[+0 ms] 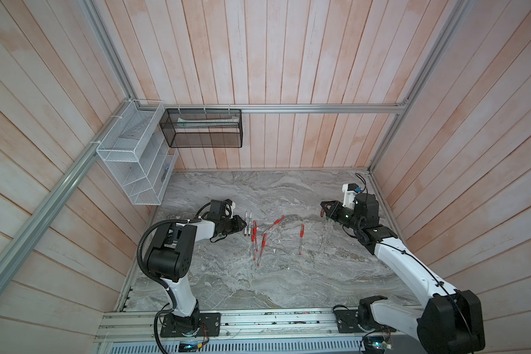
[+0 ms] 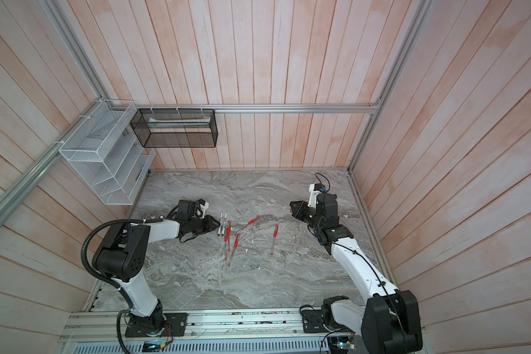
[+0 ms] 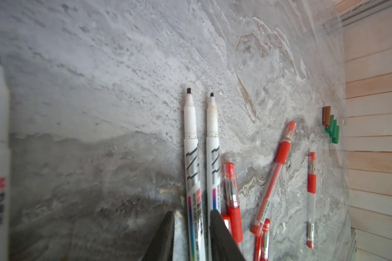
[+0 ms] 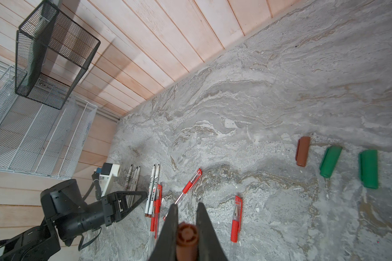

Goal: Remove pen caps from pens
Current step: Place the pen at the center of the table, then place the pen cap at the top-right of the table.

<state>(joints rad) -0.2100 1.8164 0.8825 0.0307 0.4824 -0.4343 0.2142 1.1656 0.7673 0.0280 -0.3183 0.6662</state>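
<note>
Top views show the grey marbled stone counter (image 1: pixel 288 275), with two white-and-black arms reaching in from its near edge. The left gripper (image 1: pixel 242 226) sits low, just left of the counter's middle. In the left wrist view its jaws stand narrowly apart on either side of a white-barrelled marker with dark print (image 3: pixel 191 158). Bare counter shows between finger and barrel, so nothing is pinched. That marker is bare-tipped and lies just beside a second bare-tipped white marker (image 3: pixel 213 146); three more white markers (image 4: pixel 132 178) lie nearer the left edge. The right gripper (image 4: pixel 186 205) hangs above the counter's right half, its jaws closed on a stubby brown marker cap (image 4: pixel 187 235). Below it, toward the right edge, lie another brown cap (image 4: pixel 302 151) and a row of green caps (image 4: pixel 329 161). The slim clear-barrelled red pens lie as a crossed cluster (image 1: pixel 259 242) at the counter's middle, with a lone red pen (image 1: pixel 301 234) well apart to its right. All appear to wear their red clipped caps (image 4: pixel 238 203). The step in hand looks like the put-down after a pull, marker on the counter and cap bound for the row. Next, the right gripper must lower and open beside the loose caps. The left must lift clear without dragging the marker. The lone red pen looks the easiest next target.
</note>
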